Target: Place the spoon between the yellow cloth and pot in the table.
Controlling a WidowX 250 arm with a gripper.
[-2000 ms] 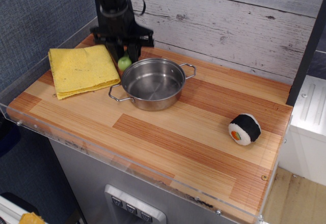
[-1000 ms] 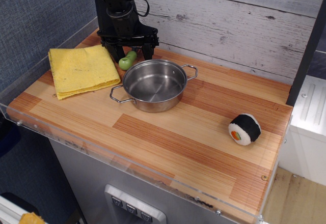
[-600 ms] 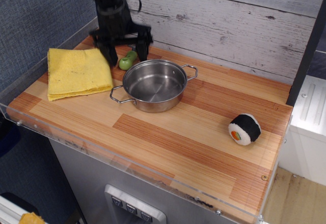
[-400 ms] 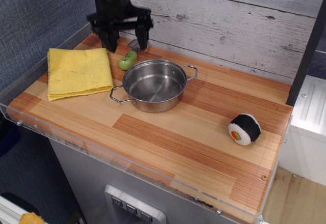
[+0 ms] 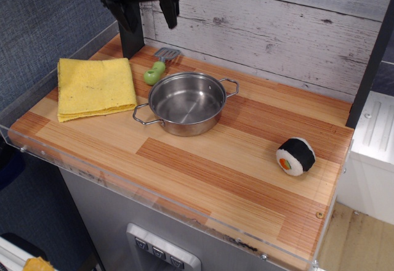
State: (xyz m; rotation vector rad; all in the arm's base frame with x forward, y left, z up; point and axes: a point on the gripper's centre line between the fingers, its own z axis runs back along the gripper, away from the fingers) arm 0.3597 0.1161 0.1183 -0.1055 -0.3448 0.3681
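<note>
backdrop: whitewashed plank wall behind, grey-blue fabric panel at left, striped wooden table (image 5: 203,160) with clear acrylic front edge
yellow cloth (image 5: 94,86): folded square at far left of the counter, flat; it sits squarer and more tucked than two seconds ago, when its right edge splayed toward the pot
gripper (image 5: 145,13): up at top left, well above the counter, fingers spread wide apart, nothing between them; looks like a retreat after release
gripper vs earlier: two seconds ago it was down low at the spoon, a second ago straddling it with fingers apart, now lifted clear
spoon (image 5: 157,68): lying flat on the wood in the gap between cloth and pot, lime-green handle toward the cloth, grey slotted head toward the wall; just beside the pot rim, cannot tell if it touches
spoon vs earlier: same spot as 0.4 s ago, head now fully in view with the arm gone
pot (image 5: 186,101): shiny steel, upright, empty, two wire loop handles, right of the spoon; seems nudged slightly right since two seconds ago
sushi roll toy (image 5: 295,156): far right, well apart, unmoved, irrelevant
task status: spoon is in the gap as asked, so placement looks done
</note>
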